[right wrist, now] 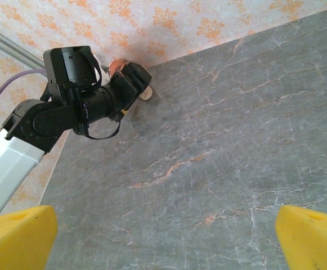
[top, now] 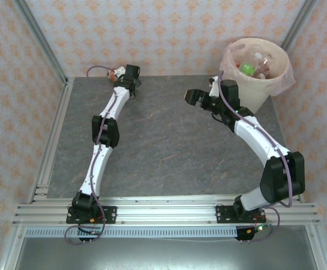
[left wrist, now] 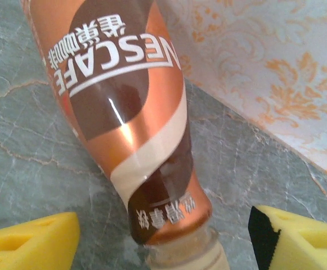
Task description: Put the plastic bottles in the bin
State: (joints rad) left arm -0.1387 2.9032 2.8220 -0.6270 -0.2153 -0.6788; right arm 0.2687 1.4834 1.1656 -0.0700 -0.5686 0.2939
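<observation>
**user1:** which arm takes the brown bottle [left wrist: 124,112]?

**user2:** left, obviously. It lies in the far-left corner, neck pointing into the left gripper [left wrist: 166,247], fingers apart astride it. The right gripper [top: 195,97] is spread, empty, beside the bin [top: 259,93].

On my left wrist camera the brown bottle [left wrist: 124,112] runs off the top edge, and its neck is cut at the bottom edge. From above, the left gripper [top: 124,76] hides most of it. The plastic bottles [top: 253,66] in the bin [top: 270,93] are too small for me to count.
</observation>
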